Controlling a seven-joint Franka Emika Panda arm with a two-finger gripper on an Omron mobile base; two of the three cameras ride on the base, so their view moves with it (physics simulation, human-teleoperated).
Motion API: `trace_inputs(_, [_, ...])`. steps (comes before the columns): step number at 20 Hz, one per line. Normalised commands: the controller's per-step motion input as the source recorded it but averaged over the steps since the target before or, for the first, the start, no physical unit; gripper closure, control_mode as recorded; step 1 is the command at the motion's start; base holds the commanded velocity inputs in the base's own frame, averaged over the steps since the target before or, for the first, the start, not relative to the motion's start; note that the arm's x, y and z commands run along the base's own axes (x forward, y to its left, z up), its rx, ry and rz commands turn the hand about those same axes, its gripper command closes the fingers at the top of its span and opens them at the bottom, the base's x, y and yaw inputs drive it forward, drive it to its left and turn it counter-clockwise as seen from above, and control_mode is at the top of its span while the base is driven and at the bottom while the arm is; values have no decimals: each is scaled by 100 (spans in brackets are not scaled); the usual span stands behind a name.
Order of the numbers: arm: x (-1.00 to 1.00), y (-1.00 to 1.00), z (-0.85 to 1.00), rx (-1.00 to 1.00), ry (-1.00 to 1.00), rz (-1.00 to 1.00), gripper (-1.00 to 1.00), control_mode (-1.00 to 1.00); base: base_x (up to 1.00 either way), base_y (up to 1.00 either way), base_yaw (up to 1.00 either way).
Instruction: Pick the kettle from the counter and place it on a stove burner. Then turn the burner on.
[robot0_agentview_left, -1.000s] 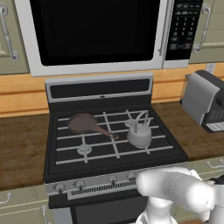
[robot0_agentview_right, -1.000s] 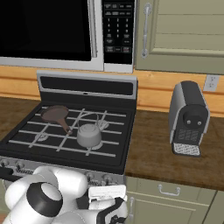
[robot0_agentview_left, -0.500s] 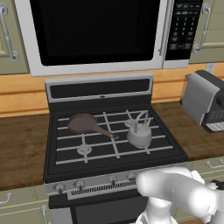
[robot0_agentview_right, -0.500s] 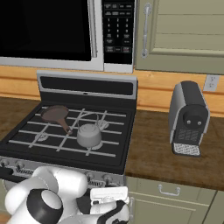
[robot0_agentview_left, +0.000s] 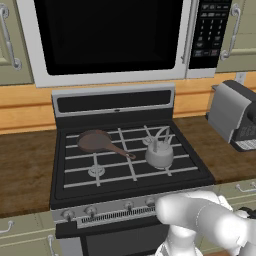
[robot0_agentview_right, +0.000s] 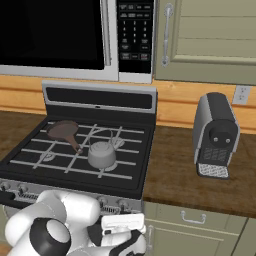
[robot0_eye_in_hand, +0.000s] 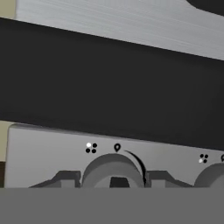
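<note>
Kettle (robot0_agentview_left: 159, 151) sits upright on the stove (robot0_agentview_left: 75, 188), on the grate over the front right burner (robot0_agentview_right: 101, 165), handle arched above its lid. Pan (robot0_agentview_left: 95, 141) lies on the rear left grate beside the kettle, its handle pointing toward the stove's middle. Front left burner cap (robot0_agentview_left: 95, 172) is bare.

Arm is folded low in front of the stove, level with the knob row (robot0_agentview_left: 128, 205). In the hand view the gripper (robot0_eye_in_hand: 113, 181) faces the control panel (robot0_eye_in_hand: 39, 153) straight on, one fingertip (robot0_eye_in_hand: 70, 178) on each side of a round knob (robot0_eye_in_hand: 112, 168), just beside its edges. Contact with the knob: cannot tell. A second knob (robot0_eye_in_hand: 211, 175) stands to its right.

Worktop (robot0_agentview_right: 175, 172) right of the stove carries a coffee machine (robot0_agentview_right: 216, 134). Microwave (robot0_agentview_left: 107, 35) hangs above the stove.
</note>
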Motion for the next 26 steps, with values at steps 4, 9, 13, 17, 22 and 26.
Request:
trace_inputs(4, [0, 8, 7, 0, -4, 0, 100, -100, 0, 0, 0])
trace_inputs(9, [0, 9, 13, 0, -9, -3, 100, -100, 0, 0, 0])
trace_inputs(13, [0, 0, 12, -5, -32, 0, 100, -100, 0, 0, 0])
trace_inputs(17, [0, 0, 9, -10, -40, 0, 100, -100, 0, 0, 0])
trace_inputs(22, [0, 0, 7, -13, -41, 3, 100, -100, 0, 0, 0])
trace_inputs(26, [4, 0, 26, -11, -37, 1, 100, -100, 0, 0, 0])
